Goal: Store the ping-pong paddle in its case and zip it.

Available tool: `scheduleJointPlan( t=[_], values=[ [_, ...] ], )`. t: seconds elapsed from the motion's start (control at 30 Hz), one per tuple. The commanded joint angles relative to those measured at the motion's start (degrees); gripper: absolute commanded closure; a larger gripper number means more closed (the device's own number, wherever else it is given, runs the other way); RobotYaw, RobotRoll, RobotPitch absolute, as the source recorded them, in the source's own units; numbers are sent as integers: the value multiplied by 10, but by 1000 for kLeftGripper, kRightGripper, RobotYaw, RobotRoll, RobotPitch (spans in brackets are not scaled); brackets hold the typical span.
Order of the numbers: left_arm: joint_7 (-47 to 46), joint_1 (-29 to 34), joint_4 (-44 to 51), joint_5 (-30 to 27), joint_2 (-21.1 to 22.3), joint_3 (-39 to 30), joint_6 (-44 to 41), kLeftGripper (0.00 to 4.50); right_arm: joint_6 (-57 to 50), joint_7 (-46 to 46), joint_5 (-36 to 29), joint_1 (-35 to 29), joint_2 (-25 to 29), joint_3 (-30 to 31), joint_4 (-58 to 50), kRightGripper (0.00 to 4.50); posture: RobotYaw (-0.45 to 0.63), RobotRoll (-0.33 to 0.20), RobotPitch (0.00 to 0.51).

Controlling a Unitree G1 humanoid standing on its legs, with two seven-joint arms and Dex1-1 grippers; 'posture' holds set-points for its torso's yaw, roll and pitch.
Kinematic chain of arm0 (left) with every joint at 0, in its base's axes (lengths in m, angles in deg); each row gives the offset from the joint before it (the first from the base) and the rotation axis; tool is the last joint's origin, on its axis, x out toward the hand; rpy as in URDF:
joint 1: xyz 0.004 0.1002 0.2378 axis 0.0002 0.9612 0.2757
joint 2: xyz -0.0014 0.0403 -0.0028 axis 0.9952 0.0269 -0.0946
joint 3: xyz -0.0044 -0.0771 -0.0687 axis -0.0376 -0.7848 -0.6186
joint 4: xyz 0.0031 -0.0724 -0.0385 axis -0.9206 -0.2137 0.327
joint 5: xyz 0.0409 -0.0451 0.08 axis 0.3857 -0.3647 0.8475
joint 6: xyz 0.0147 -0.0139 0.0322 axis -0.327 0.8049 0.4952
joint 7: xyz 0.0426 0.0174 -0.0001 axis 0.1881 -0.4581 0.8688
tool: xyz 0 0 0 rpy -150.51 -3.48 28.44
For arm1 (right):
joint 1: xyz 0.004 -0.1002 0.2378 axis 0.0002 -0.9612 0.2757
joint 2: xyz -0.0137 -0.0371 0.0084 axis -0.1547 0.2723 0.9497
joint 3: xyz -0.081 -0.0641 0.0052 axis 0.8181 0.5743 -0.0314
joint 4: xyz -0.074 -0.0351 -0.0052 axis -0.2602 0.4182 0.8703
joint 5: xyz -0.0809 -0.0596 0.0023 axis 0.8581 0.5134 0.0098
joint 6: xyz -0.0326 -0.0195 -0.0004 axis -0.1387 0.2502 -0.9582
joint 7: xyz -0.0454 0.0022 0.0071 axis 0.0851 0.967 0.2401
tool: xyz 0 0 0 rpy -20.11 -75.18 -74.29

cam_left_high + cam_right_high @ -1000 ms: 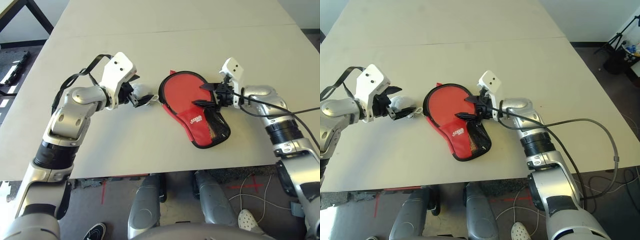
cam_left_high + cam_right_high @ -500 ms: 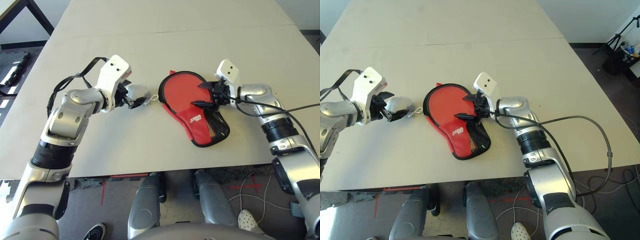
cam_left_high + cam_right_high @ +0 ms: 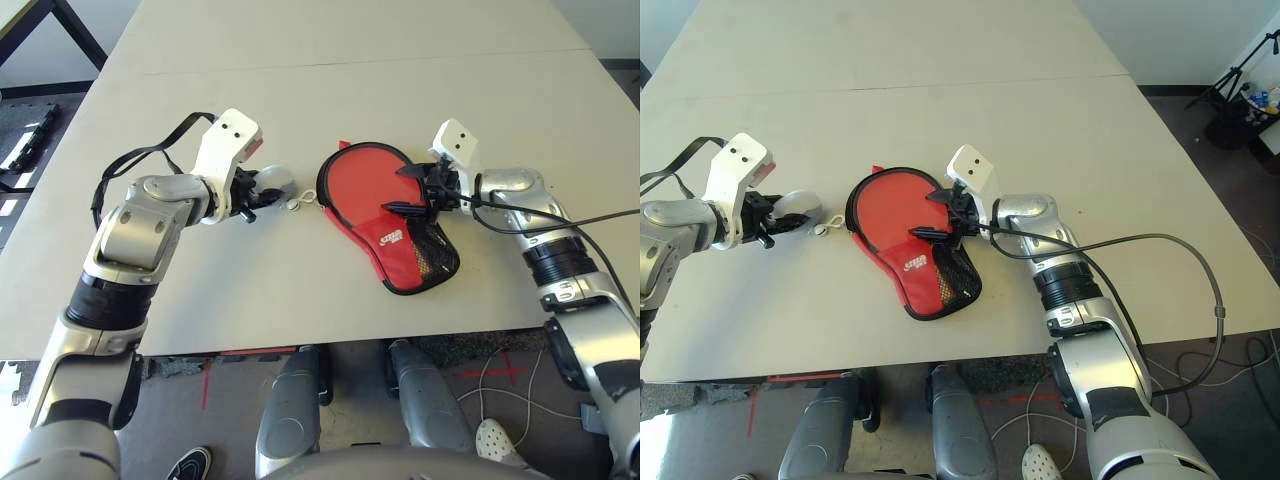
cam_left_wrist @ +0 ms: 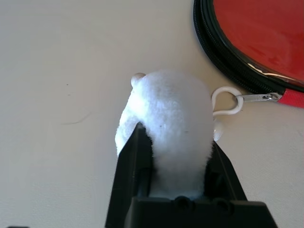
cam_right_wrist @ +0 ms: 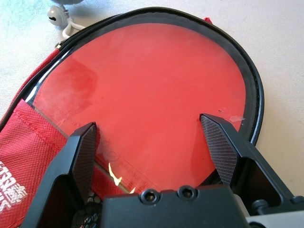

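The case (image 3: 402, 258) lies flat on the table (image 3: 250, 300), its rounded end away from the robot and its narrower end, with the black mesh panel (image 3: 434, 250), toward the robot and a little to the right. The red round of the paddle (image 5: 152, 90) shows through the clear plastic of the case, inside the black zipper edging (image 4: 223, 61) that curves around it. A white logo (image 3: 391, 238) sits on the case's red fabric, beside the mesh, and a small red tab (image 3: 344, 145) sticks out from the case's far edge.

On the case's right side, the right gripper (image 5: 147, 118) reaches in over it with its two black fingers spread wide — one over the clear plastic near the rim, the other by the seam where plastic meets red fabric. Nothing is pinched between them; whether the tips press on the case, I cannot tell.

To the left of the case, just beside its edge, is the white plush toy (image 4: 168, 114). The left gripper (image 4: 175, 156) has its fingers on either side of the plush, pinching it between them. From the toy's side of the case, a silver zipper pull (image 4: 259, 97) juts out at the end of a red strip, and a white cord loop (image 4: 228, 100) is hooked through it — the loop runs to the plush, with a small round bell (image 5: 57, 15) beside the toy. Both silver forearms come in from the robot's side of the case, one on each side of it.
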Motion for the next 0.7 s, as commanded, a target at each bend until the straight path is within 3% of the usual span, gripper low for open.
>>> scheduleJointPlan(
  t=[0.03,0.13,0.37,0.7],
  values=[
    [4,-12,-11,5,13,9,-8,3924,-21,-1,22,-29,-2,21,10,0,35,0,259],
    [3,-34,-26,10,15,14,-5,4159,-22,-2,24,-34,-2,23,3,0,35,0,261],
    [-6,-81,-87,31,0,34,26,4162,-19,-5,33,-41,0,32,-5,0,32,0,260],
    [-49,-219,-293,90,-92,61,127,4194,-19,-7,42,-54,-3,40,-21,0,28,0,258]
  ],
)
